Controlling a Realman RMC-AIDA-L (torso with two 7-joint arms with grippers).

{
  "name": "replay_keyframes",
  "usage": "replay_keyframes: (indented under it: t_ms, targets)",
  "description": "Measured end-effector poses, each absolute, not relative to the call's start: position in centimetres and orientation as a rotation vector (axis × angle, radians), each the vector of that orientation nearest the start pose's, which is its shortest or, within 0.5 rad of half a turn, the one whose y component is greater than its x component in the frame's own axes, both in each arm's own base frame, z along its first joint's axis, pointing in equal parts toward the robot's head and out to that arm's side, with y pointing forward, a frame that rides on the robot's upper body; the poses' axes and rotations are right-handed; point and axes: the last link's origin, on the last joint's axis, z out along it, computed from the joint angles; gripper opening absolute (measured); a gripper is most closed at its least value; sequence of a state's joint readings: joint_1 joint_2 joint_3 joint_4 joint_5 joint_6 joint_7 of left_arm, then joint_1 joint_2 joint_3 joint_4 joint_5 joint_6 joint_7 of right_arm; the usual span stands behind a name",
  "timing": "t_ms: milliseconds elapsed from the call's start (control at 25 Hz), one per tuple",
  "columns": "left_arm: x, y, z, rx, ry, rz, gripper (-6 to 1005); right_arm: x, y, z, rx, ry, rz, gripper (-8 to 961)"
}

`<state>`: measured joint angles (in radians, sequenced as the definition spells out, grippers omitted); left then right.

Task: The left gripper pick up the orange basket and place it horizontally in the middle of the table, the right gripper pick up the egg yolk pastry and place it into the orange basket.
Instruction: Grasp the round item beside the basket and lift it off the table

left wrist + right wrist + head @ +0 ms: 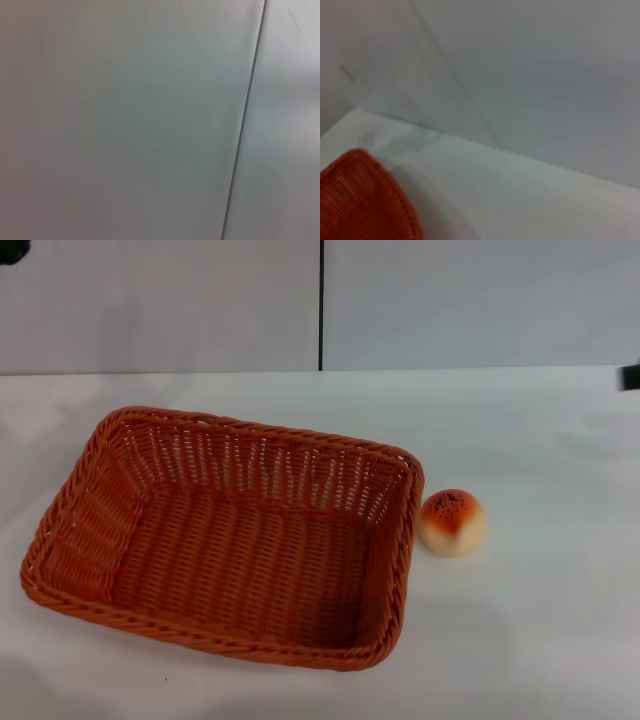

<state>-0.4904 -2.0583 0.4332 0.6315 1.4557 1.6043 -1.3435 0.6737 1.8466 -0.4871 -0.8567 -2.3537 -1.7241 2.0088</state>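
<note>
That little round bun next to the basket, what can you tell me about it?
The egg yolk pastry is a small round bun, cream-coloured low down, with an orange-brown top speckled with dark seeds. It looks whole and sits dome-up on the white table, just outside the right side of the orange basket, close to the braided rim with a narrow gap showing. Only the table touches it.

Orange basket: rectangular, woven, braided rim, upright and empty, long side across the table, slightly skewed. Egg yolk pastry: round, seeded orange-brown top, sits just beside basket's right rim, outside.
</note>
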Motion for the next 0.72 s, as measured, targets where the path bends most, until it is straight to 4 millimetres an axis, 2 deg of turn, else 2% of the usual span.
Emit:
replay_keyframes:
  t_ms: [200,480,720]
  targets:
    - [-25.8,35.0,9.8,-2.020,-0.514,-1.339,676,25.3,38.6,9.6,-2.664,1.152,0.254,640]
    - [-25.5,35.2,9.8,-2.025,-0.505,-1.345,676,24.3,38.2,4.0,-2.792,1.132,0.065,640]
    - [-25.3,35.4,9.8,-2.028,-0.500,-1.349,676,24.1,37.7,1.6,-2.834,1.126,-0.022,640]
